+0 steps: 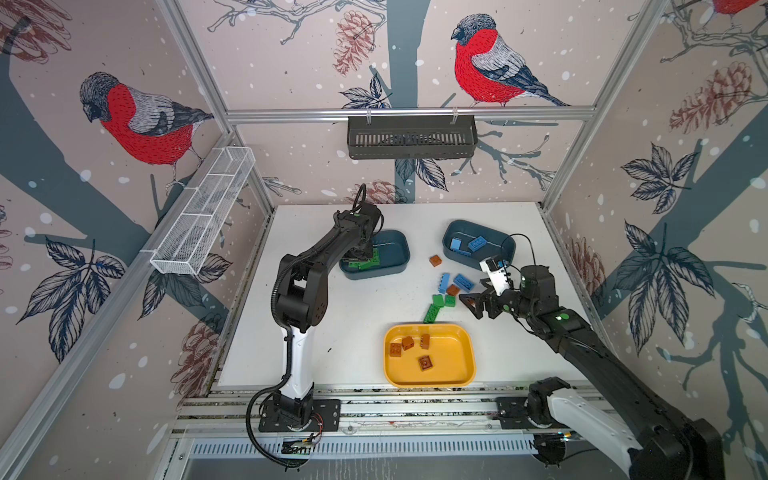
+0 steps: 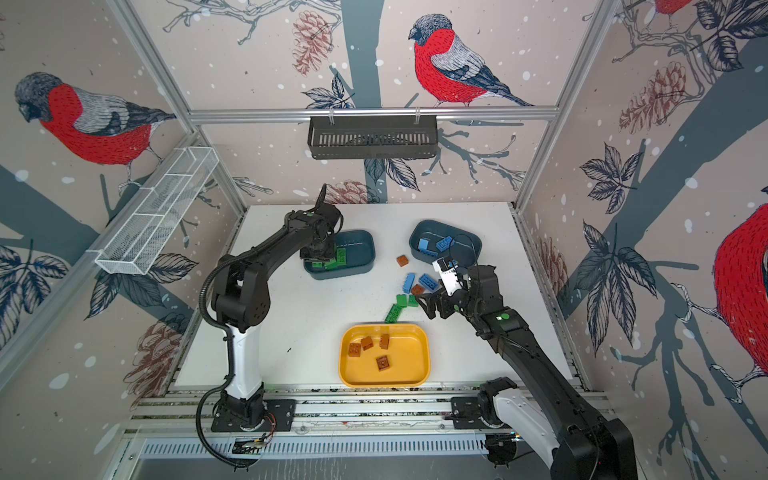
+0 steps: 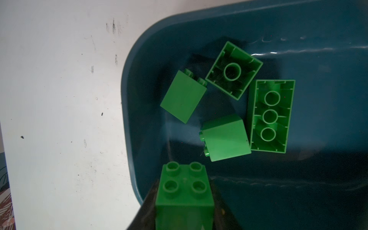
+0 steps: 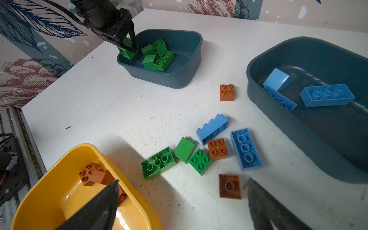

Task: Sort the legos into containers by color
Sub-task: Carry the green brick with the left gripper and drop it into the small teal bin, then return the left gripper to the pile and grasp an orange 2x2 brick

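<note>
**Green brick clamped over its tub, eight bricks loose**

At the near edge of the tabletop (image 1: 345,332), about midway along it, the yellow tray (image 1: 451,365) is seen with four brown bricks (image 1: 424,363) lying in it.

Just beyond the tray's far rim, a loose cluster is spread a little right of the tabletop's middle. It is made up of:
- a green oblong brick (image 4: 158,163) turned hollow side up
- a green tipped brick (image 4: 184,149) lying on its side
- a green studded square (image 4: 200,161)
- a brown studded square (image 4: 218,149)
- a blue tipped oblong (image 4: 212,129) on its side
- a blue upturned oblong (image 4: 246,149)
- a brown upturned brick (image 4: 230,186)

The right claw (image 4: 182,180) is held over the right side of this cluster with its jaws spread wide, and nothing is gripped. In the right wrist view the brown upturned brick is seen on the tabletop between the two fingers.

Farther on, a lone brown brick (image 1: 435,260) is set studs up between the two tubs.

Toward the far edge, right of the middle, the right teal tub (image 1: 465,227) is found with three blue bricks (image 4: 327,94) inside.

Left of the middle stands the left teal tub (image 1: 395,249), in which four green bricks (image 3: 226,137) are scattered. The left claw (image 4: 128,46) is clamped on a fifth green brick (image 3: 184,191), a square one. It is held over the tub's end facing the tabletop's left edge, apart from the four lying below.
</note>
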`<action>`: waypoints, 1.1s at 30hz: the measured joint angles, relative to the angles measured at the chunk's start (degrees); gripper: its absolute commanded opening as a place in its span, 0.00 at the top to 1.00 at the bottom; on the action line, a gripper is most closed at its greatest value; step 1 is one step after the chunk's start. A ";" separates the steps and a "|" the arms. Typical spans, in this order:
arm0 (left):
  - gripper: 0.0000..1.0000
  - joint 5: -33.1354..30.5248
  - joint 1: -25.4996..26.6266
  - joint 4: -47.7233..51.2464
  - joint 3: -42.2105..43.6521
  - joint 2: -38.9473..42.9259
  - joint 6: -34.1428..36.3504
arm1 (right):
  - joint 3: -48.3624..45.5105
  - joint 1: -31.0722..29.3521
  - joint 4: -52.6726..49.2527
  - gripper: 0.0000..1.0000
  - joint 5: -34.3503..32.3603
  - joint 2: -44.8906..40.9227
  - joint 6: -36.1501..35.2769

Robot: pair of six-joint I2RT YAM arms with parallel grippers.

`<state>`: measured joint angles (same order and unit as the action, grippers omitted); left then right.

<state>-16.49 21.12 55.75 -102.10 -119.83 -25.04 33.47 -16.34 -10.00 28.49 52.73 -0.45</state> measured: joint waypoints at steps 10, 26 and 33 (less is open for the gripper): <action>0.43 0.42 -0.11 0.26 0.31 0.68 -0.55 | 0.26 0.00 -0.02 0.01 0.00 0.46 -0.09; 0.38 10.93 10.91 0.37 2.43 7.21 -5.64 | 0.26 0.11 -0.20 0.01 -0.09 0.24 -1.09; 0.37 15.34 16.65 -2.49 -1.05 4.83 -11.13 | 0.24 0.57 -0.35 0.00 -0.70 0.13 -1.11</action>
<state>-1.15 37.78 53.25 -103.15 -115.00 -36.16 33.71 -15.77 -10.35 27.79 52.86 -1.56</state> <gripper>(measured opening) 0.626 0.995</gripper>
